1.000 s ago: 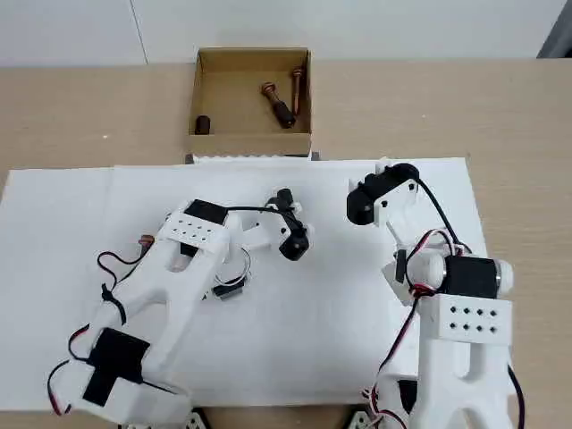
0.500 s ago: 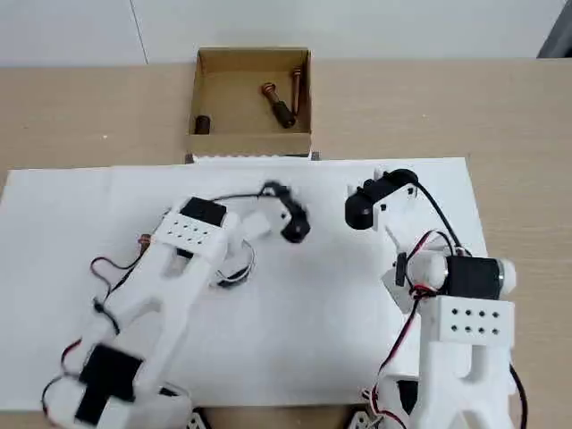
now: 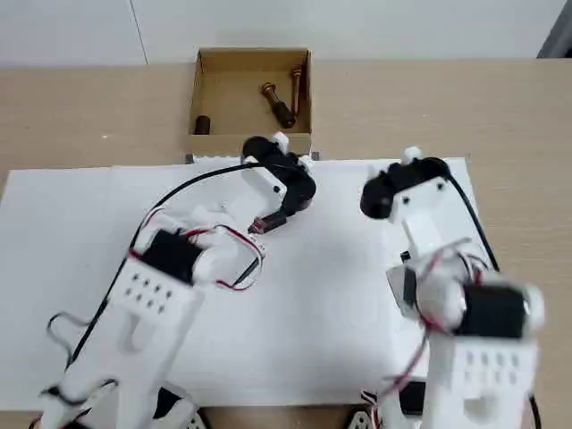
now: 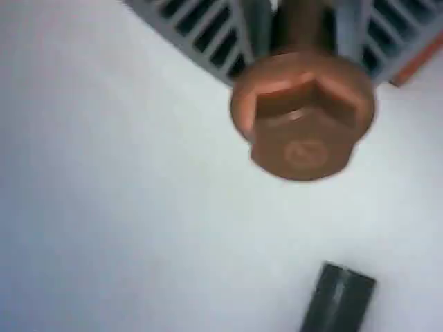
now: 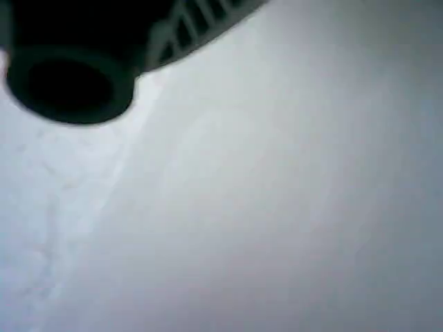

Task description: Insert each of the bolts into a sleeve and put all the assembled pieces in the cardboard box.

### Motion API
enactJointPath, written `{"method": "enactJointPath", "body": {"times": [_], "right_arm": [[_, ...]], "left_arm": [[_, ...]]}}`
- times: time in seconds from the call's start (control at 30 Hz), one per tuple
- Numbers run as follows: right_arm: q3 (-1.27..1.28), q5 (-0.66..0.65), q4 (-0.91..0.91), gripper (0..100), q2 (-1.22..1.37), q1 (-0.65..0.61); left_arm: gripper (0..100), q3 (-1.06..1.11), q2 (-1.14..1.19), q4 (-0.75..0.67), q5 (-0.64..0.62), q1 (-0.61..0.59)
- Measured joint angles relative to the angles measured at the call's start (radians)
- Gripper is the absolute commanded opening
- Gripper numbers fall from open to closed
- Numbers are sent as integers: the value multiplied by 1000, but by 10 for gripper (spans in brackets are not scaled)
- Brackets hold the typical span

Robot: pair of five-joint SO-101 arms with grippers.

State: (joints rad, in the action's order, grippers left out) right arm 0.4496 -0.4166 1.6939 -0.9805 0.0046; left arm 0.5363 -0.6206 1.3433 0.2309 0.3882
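1. Step in hand: we judge this to be the mating step. The left pincer (image 3: 270, 217) is clenched on the shank of a bolt (image 4: 302, 117), held over the white sheet (image 3: 340, 295) just in front of the cardboard box (image 3: 253, 143). The right pincer (image 3: 380, 197), nearby but apart, appears to be grasping a sleeve (image 5: 69, 86) with its open bore showing.
2. Next move: we expect that shank and bore must be brought onto one axis before any push. We cannot tell how much shank stands free beyond the fingers.
3. Bolt: copper-brown and matte, with a hexagonal head on a round flange.
4. Sleeve: dark, smooth and tubular, with a thick wall.
5. Box: plain brown card, open-topped, on the wooden worktop (image 3: 89, 98). It already holds assembled pieces (image 3: 279, 105).
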Motion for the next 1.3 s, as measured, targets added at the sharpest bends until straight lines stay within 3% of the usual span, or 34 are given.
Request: {"method": "enactJointPath", "body": {"times": [0.2, 0.47, 0.57, 0.77, 1.03, 1.3], "right_arm": [[63, 3, -15, 2, -285, -3], [353, 51, -187, 2, -595, -3], [470, 120, -273, 3, -706, -5], [657, 186, -388, 2, -815, -71], [847, 377, -588, 2, -821, -301], [1028, 399, -795, 2, -821, -496]], "left_arm": [[5, 34, -186, -31, -2, 0], [5, 385, -539, -305, -29, 0], [5, 509, -677, -391, -118, 0], [5, 609, -835, -423, -342, 0], [5, 684, -939, -477, -534, 2], [5, 802, -1088, -480, -755, 2]]}}
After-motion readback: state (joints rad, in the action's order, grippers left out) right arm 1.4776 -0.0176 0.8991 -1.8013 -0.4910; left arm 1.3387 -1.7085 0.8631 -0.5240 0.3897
